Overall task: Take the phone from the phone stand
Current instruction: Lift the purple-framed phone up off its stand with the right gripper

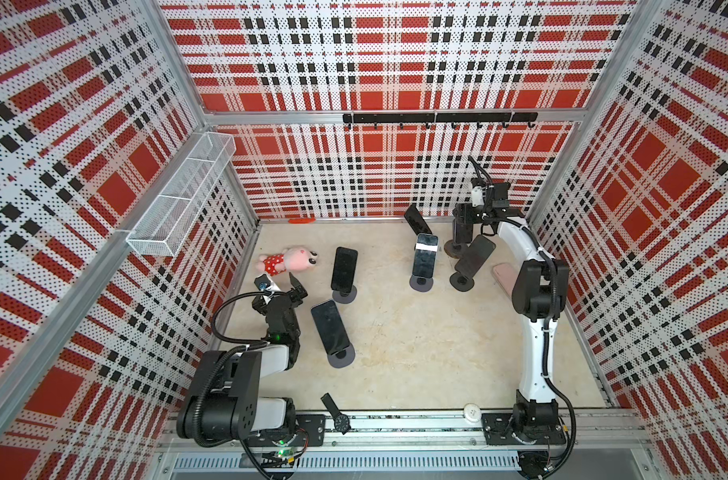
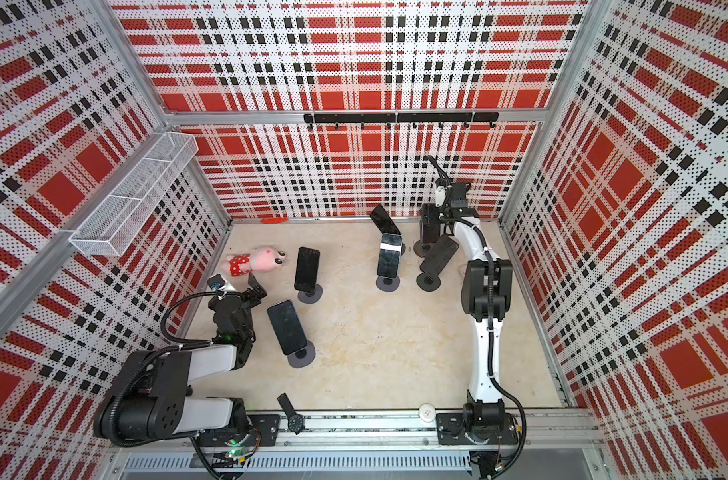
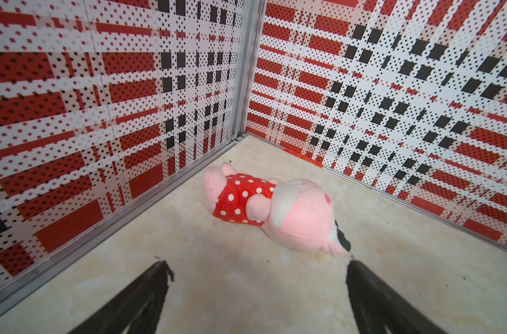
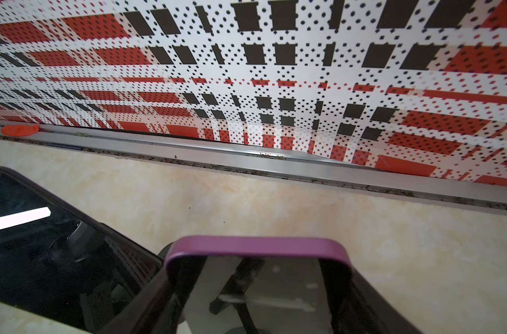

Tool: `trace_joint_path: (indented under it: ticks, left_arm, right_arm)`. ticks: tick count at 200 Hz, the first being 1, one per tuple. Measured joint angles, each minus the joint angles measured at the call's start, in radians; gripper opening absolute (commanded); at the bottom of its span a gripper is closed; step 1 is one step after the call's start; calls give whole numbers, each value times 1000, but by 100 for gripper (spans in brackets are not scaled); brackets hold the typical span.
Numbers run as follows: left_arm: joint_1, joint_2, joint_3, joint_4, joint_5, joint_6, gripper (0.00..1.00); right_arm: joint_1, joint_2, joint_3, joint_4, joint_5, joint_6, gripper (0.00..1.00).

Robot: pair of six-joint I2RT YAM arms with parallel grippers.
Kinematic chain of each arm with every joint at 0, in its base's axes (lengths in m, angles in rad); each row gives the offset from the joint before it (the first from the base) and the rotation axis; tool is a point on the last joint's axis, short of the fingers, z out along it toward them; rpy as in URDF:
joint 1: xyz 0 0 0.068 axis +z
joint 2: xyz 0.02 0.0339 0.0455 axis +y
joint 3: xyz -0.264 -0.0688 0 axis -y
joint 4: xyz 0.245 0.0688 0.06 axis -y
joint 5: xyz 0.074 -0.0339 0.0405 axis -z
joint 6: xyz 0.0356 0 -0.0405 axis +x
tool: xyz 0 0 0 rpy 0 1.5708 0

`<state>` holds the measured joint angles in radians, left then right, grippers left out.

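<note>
You had the right gripper point(image 4: 255, 292) clamped across the purple-edged phone point(image 4: 258, 250), near-upright on its phone stand point(image 1: 454, 249) at 1 o'clock on the table point(image 1: 395, 332), while the left gripper point(image 3: 258, 261) hung open at 9 o'clock.

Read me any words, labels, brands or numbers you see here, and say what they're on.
None can be read.
Watch dial: marks too small.
White bar on a phone on a stand: no letters.
Purple-edged phone: no marking visible.
</note>
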<state>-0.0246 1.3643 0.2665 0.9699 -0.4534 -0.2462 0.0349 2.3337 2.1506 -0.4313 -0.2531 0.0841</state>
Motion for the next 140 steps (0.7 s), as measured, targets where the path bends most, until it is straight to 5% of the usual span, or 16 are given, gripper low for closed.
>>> trace_joint_path:
  ticks: [140]
  left_arm:
    - [0, -10, -4, 2, 8, 3, 98]
  right_arm:
    - [8, -181, -83, 10, -9, 45, 67]
